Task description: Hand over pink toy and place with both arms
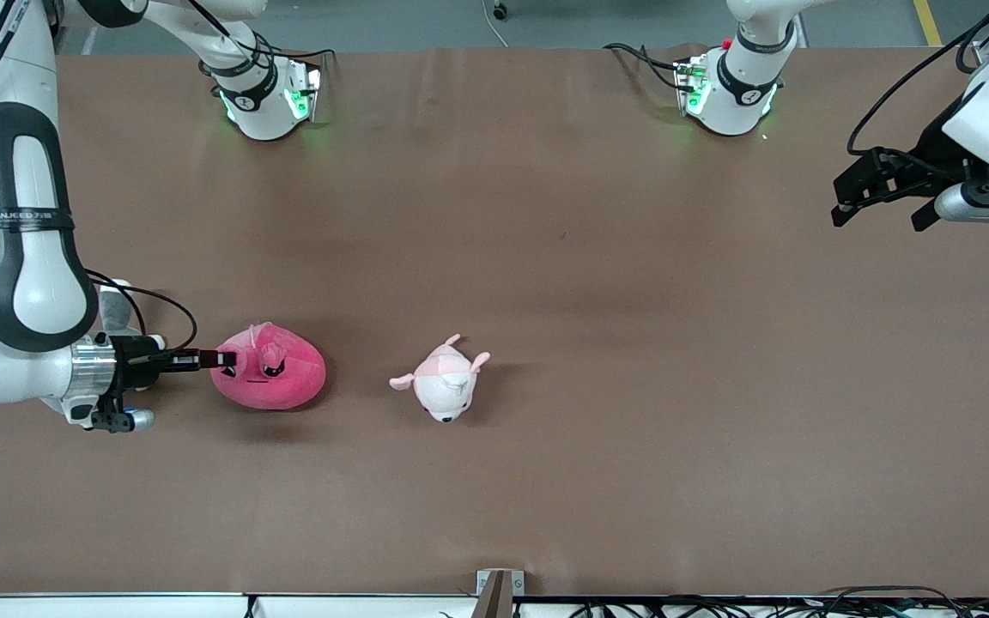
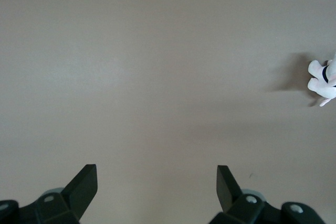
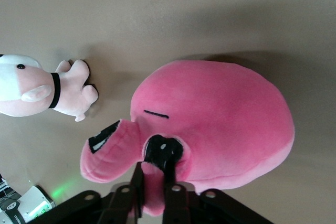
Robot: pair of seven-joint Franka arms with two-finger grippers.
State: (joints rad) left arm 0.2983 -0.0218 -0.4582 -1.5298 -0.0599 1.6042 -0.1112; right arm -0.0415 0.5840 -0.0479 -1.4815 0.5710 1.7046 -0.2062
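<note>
On table (image 1: 632, 257): two plush toys.

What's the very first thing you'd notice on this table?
The big pink toy pops out first, lying toward the right arm's end of the table with the right gripper pinched shut on its little tuft. Beside it lies a smaller pale pink-and-white plush. The left gripper waits open above the left arm's end of the table.

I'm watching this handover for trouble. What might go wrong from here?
The right gripper pinches only a small flap at the edge of the pink toy, so it may slip out on lifting. The small pale plush lies beside it and might get swept. The left gripper waits open over the table's other end.
</note>
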